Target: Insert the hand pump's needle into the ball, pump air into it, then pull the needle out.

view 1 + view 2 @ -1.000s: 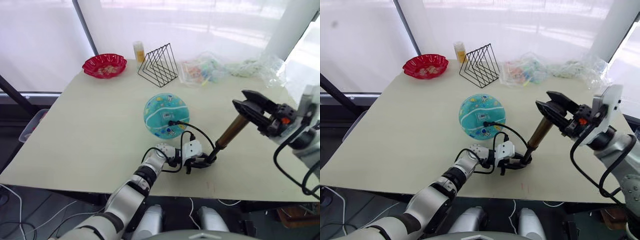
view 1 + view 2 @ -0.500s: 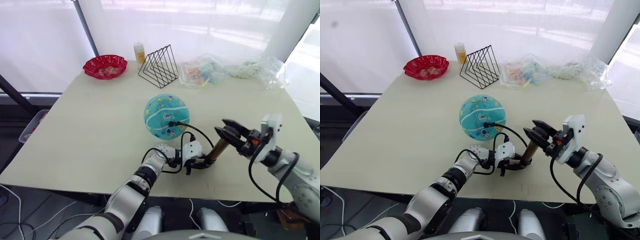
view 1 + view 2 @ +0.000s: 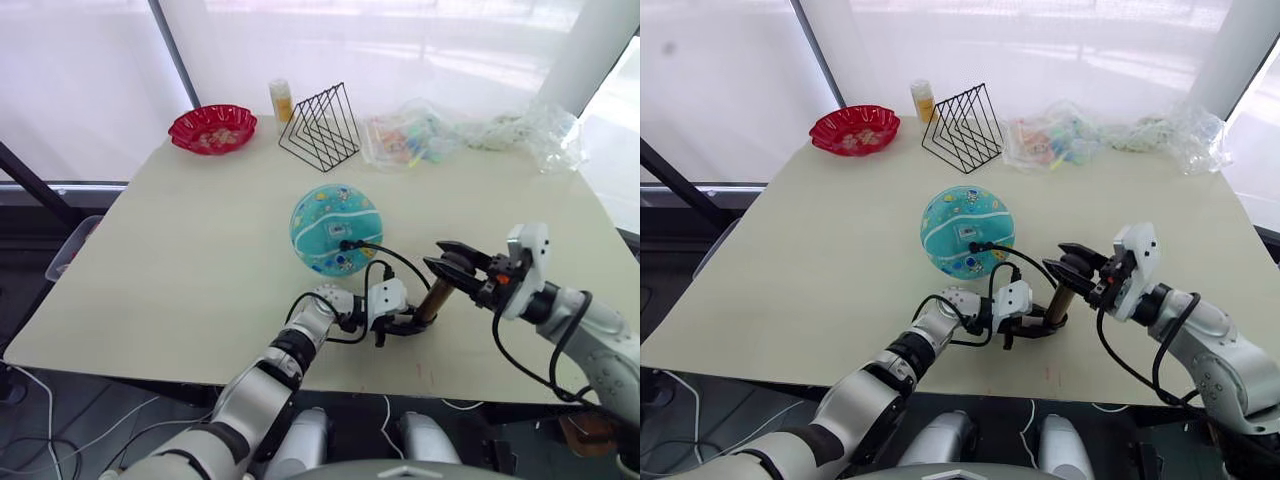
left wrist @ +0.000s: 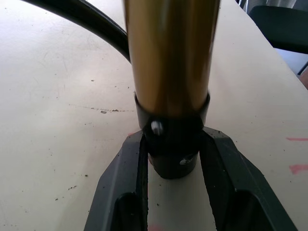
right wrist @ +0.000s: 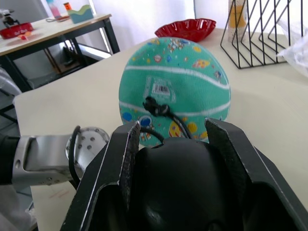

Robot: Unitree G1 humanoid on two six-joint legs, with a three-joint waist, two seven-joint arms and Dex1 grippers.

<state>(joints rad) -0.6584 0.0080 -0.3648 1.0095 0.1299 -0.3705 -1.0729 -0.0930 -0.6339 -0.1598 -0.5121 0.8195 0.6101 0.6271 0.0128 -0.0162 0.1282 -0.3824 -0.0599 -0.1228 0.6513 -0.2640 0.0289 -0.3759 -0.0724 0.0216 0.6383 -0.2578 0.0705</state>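
The teal ball point(image 3: 335, 229) with white stripes rests mid-table. The hand pump's black hose point(image 3: 385, 255) runs from a fitting point(image 5: 156, 107) on the ball's near side to the pump's base. The needle is hidden inside the ball. The hand pump point(image 3: 432, 299) stands tilted to the ball's right. My left gripper point(image 3: 404, 322) is shut on its black bottom cap point(image 4: 173, 147), under the gold cylinder point(image 4: 171, 53). My right gripper point(image 3: 449, 267) is shut on the black handle point(image 5: 175, 187) at the top, pressed low against the cylinder.
At the table's far side stand a red scalloped dish point(image 3: 211, 128), a yellow bottle point(image 3: 279, 99), a black wire rack point(image 3: 320, 127) and crumpled plastic bags point(image 3: 470, 135). The table's front edge point(image 3: 470, 385) runs just below both grippers.
My right gripper has come down and left along the pump toward its base, pushing the handle in. The pump looks much shorter. The left gripper and ball stayed put.
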